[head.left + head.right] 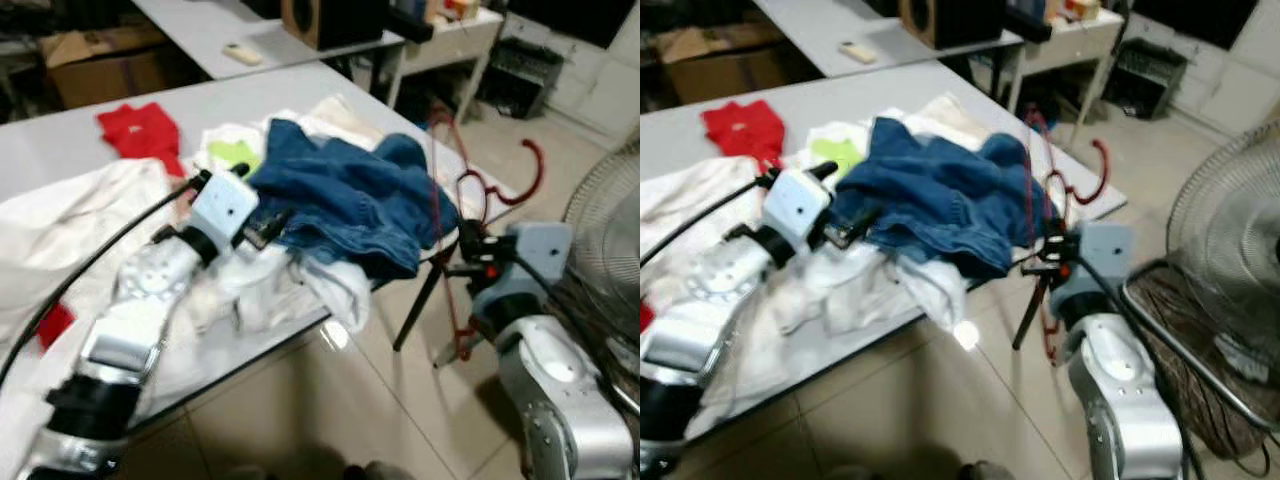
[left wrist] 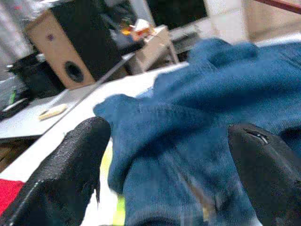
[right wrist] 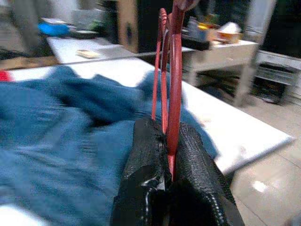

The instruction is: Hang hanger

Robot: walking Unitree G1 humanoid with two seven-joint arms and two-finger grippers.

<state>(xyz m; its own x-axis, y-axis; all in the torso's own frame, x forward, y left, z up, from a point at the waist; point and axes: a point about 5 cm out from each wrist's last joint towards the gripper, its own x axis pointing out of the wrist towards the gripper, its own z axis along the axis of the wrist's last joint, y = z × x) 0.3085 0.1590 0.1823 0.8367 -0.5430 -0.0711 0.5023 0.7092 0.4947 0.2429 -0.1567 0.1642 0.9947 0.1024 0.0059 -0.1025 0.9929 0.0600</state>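
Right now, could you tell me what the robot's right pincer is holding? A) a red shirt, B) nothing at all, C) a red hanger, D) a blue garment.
C: the right pincer has its two black fingers shut on the thin red hanger, while the blue garment lies on the table beside it, in front of the open left pincer.

Glossy tiled floor (image 1: 330,400), white tables (image 1: 60,140), wooden speaker (image 1: 315,20), standing fan (image 1: 1230,250).
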